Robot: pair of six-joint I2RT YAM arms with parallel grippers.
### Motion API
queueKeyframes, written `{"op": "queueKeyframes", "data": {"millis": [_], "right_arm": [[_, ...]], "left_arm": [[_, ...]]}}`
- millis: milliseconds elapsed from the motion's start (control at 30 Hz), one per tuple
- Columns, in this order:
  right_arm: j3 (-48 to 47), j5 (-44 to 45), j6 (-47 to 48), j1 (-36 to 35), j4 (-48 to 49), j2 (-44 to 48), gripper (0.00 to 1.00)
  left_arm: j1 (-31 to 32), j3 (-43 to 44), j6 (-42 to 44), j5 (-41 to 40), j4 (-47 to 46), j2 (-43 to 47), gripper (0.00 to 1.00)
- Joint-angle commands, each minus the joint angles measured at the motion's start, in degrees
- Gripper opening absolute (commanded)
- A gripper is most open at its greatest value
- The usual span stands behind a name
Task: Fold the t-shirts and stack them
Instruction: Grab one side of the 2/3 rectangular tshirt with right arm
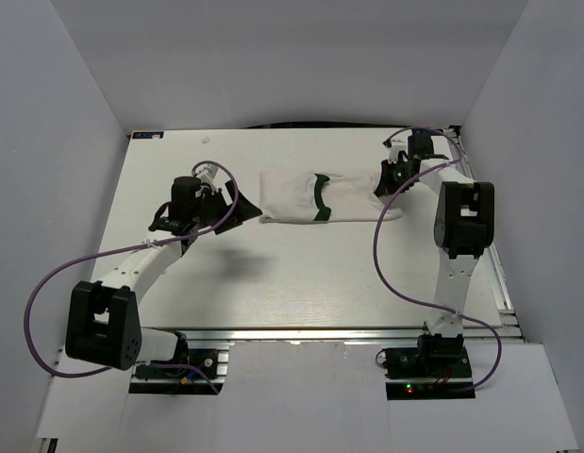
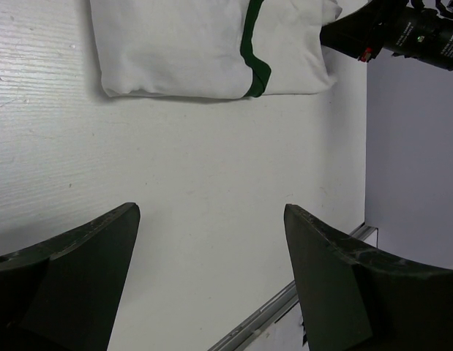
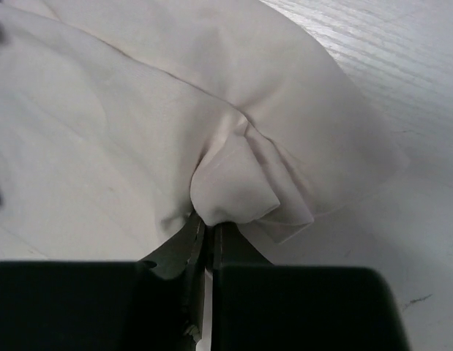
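From above, we cannot make out the fingertips of the right gripper [image 1: 391, 181]. They sit low at the right end of the t-shirt [image 1: 287, 198], lost among dark housing and a loop of purple cable [image 1: 397, 278]. The shirt lies folded into a long band across the far middle of the table [image 1: 273, 283]. Only a curved strip of dark green collar [image 1: 320, 196] breaks the white, and no print or sleeve is visible in any view.

The right wrist camera settles what the overhead view leaves open. There the jaws are pressed together on a small puckered fold of white cloth at the shirt's edge. Most of each finger is hidden behind the gripper's black body, and the rest of the shirt runs out of the picture.

The left wrist camera shows the shirt's near edge and the green strip. The far side is cut off at the top, and the right arm's dark wrist pokes in at the upper right corner.

The left gripper [image 1: 237, 206] has its jaws spread wide and holds nothing. It sits over bare table near the shirt's left end but apart from it, with its arm bent at the elbow and reaching forward and to the right. The right arm rises from its base, folds at the elbow and angles down onto the cloth.
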State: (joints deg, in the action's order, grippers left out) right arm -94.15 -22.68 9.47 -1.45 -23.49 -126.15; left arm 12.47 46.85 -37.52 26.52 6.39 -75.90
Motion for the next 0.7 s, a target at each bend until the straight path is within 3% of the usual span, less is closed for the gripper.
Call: {"op": "queueKeyframes", "data": {"millis": [0,333,667], "right_arm": [[-0.51,-5.09,-0.34,0.66,-0.16,2.04,0.0],[-0.95,-11.51,-0.6,0.14,-1.12,12.23,0.0],[-6.3,-13.88,-3.06,-7.06,-2.8,11.8,0.0]], "left_arm": [[-0.25,0.35,0.34,1.16,-0.77,1.9,0.91],[-0.34,4.56,2.71,4.41,-3.84,-6.71,0.9],[-0.34,14.75,4.56,6.17,-5.95,-22.44,0.86]]}}
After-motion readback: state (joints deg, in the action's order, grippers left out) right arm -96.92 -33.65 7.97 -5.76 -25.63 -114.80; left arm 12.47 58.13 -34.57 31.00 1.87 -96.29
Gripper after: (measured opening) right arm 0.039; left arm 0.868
